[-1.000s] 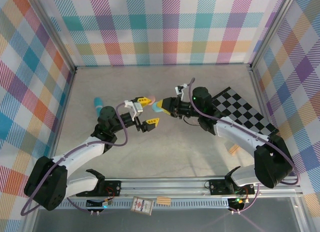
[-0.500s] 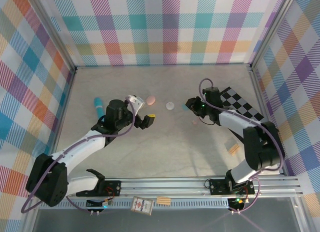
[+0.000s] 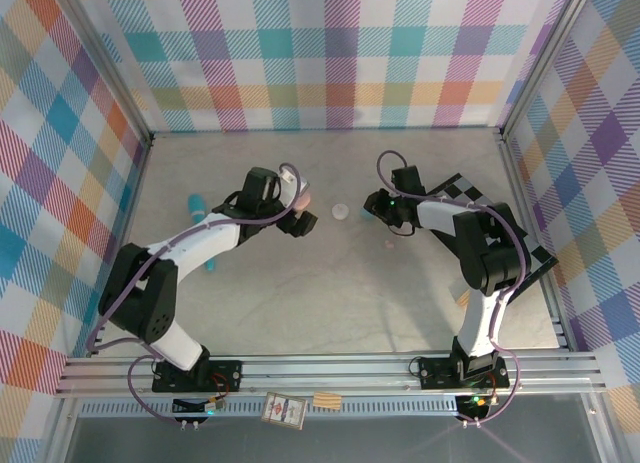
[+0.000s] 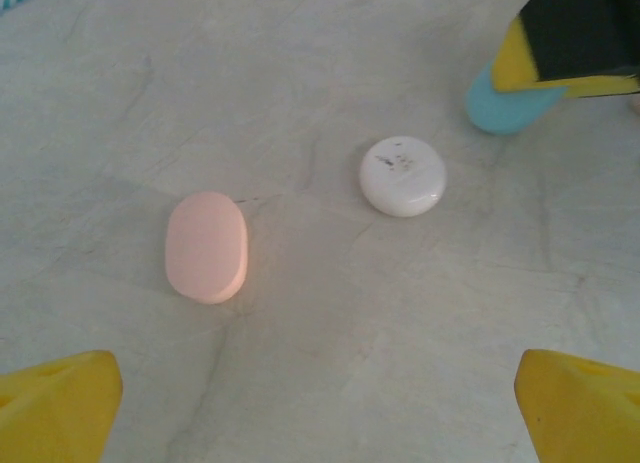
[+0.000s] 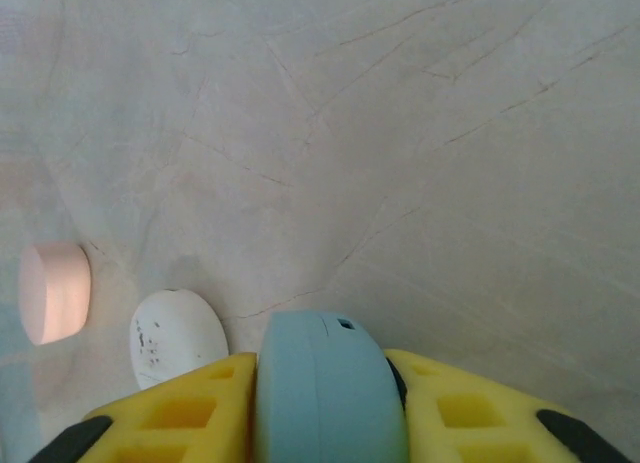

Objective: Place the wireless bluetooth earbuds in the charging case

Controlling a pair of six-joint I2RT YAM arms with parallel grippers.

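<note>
Three pebble-like cases lie at mid-table. My left gripper (image 3: 300,220) hovers open just in front of the pink case (image 3: 303,196). In its wrist view that pink oval case (image 4: 206,246) and the round white case (image 4: 403,176) lie beyond my yellow fingertips (image 4: 55,408), with nothing between them. My right gripper (image 3: 376,209) is shut on the teal case (image 5: 330,383), held on edge low over the table, right of the white case (image 5: 178,338). A tiny pale pink earbud (image 3: 391,245) lies on the table just in front of the right gripper. Other earbuds are out of sight.
A long teal-blue cylinder (image 3: 197,205) lies at the left beside the left arm. A black-and-white checkerboard (image 3: 500,223) covers the right side, with a small wooden piece (image 3: 462,298) in front of it. Plaid walls enclose the table.
The right gripper carried the teal case from mid-air at the centre rightward and down near the table. The left gripper swung back toward the pink case.
</note>
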